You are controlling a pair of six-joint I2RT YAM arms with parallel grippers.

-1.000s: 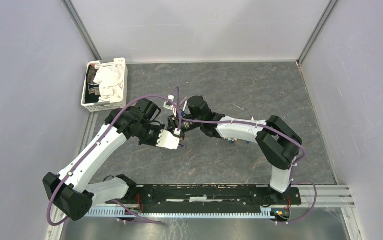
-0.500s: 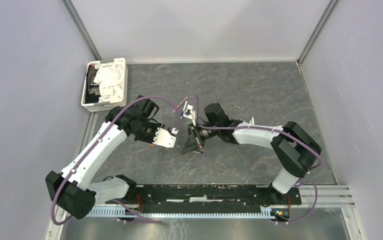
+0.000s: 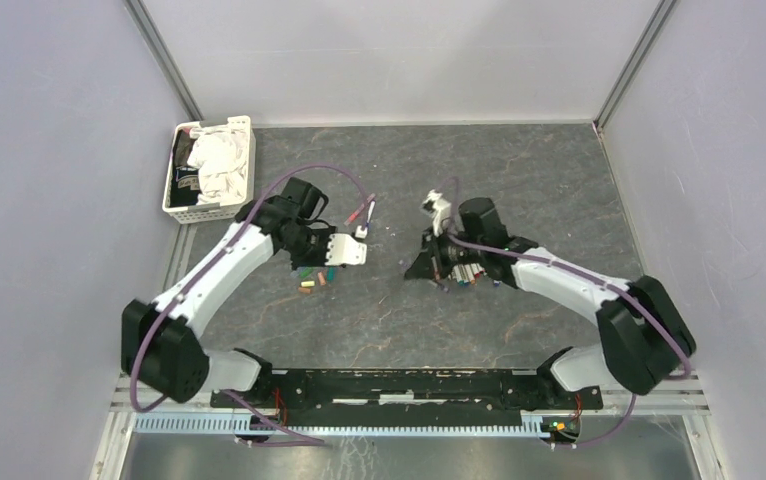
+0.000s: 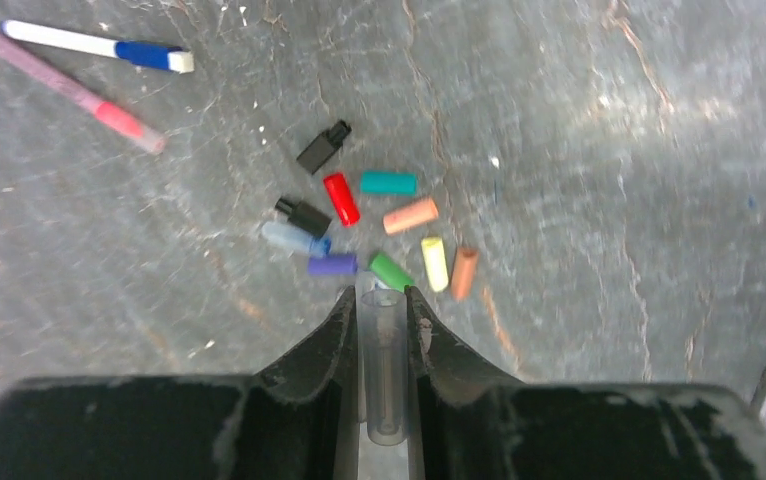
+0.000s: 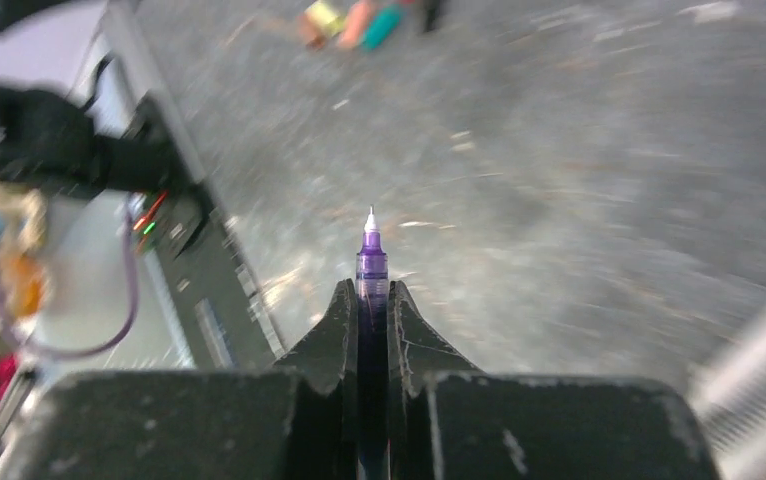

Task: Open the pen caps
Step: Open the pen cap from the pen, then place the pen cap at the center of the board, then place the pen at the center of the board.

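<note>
Cap off and arms parted: one more pen stands open.

Half a second ago the two grippers were close together over the middle of the bench, and now they are well apart. The left gripper [image 4: 379, 295] has moved toward the back wall, jaws clenched on a clear stubby plastic cap [image 4: 384, 370]. The right gripper [image 5: 371, 290] has swung toward the right edge, jaws clamped on a thin purple-necked pen [image 5: 370, 262] with its fine tip bare. I judge this pen done. The cap likely belongs with the loose heap of short coloured plastic caps [image 4: 369, 235] on the bench just ahead of the left fingers, left of the bench's middle. A white-barrelled pen with a blue end [image 4: 99, 45] lies beyond the heap; whether it is capped I cannot tell. No brand, label or writing is legible anywhere, and the right wrist view is blurred.
</note>
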